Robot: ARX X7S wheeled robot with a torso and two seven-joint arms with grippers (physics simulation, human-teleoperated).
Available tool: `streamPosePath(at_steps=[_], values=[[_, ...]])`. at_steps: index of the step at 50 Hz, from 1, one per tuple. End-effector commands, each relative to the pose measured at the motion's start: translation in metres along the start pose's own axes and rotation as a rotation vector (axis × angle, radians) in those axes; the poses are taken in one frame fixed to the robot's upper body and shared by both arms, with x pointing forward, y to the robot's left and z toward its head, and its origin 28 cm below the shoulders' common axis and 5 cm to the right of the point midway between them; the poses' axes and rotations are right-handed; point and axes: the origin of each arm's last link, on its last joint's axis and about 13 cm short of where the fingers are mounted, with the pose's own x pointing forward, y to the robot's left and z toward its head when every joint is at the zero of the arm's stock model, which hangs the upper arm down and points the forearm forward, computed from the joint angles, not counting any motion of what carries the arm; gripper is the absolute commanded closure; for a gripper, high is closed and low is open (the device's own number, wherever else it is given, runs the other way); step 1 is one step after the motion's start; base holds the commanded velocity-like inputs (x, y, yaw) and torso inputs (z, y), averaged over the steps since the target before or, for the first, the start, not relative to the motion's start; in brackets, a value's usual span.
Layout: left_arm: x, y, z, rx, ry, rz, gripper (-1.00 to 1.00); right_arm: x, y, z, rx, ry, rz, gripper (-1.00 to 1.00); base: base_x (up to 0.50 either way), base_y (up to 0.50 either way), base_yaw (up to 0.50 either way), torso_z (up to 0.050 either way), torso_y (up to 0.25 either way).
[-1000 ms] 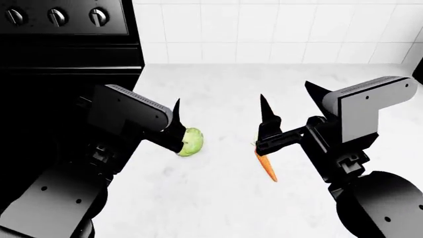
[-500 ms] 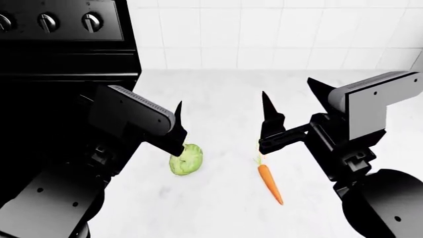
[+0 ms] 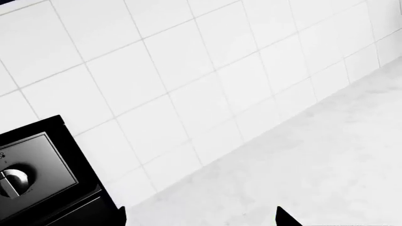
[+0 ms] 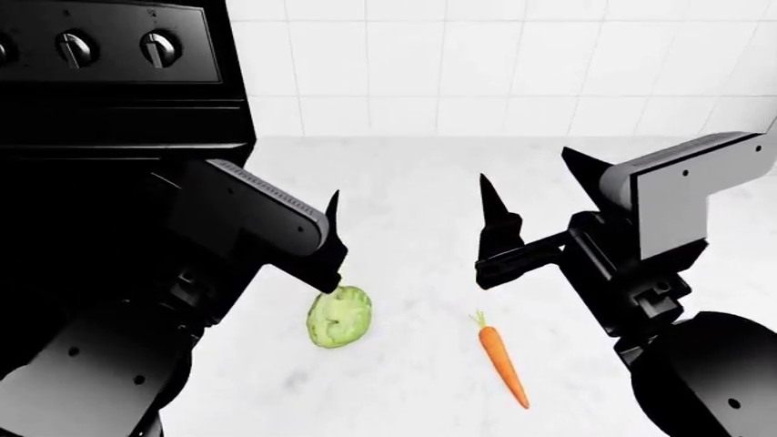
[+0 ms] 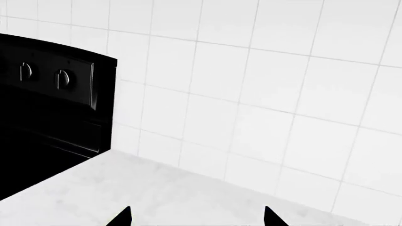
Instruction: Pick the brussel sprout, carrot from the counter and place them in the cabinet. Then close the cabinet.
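The brussel sprout point(image 4: 338, 317), a pale green leafy ball, lies on the white counter point(image 4: 413, 182) just below and in front of my left gripper point(image 4: 282, 196). The orange carrot point(image 4: 503, 362) lies to its right, green tuft pointing away from me, below my right gripper point(image 4: 534, 182). Both grippers hang above the counter, open and holding nothing. In the left wrist view the left gripper point(image 3: 202, 221) shows only two black fingertips over bare counter point(image 3: 326, 155). The right gripper point(image 5: 196, 219) shows the same in its wrist view. The cabinet is out of view.
A black stove with knobs point(image 4: 116, 73) fills the left side, next to my left arm. A white tiled wall point(image 4: 510, 64) closes the back of the counter. The stove panel point(image 3: 31, 169) and stove point(image 5: 50, 103) also show in the wrist views.
Sprout and carrot have slid lower in the head view and now lie apart from the fingertips. Both grippers have moved forward over the counter. The stove knobs have shifted left in the view.
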Motion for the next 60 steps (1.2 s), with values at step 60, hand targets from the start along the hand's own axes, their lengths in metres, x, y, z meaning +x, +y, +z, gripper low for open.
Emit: streamPosePath(at_steps=[60], values=[[-0.007, -0.001, 0.001, 0.036, 0.019, -0.029, -1.00, -0.041, 0.002, -0.050, -0.070, 0.507, 0.184, -1.00, 0.00, 0.00, 0.00, 0.000, -0.001]])
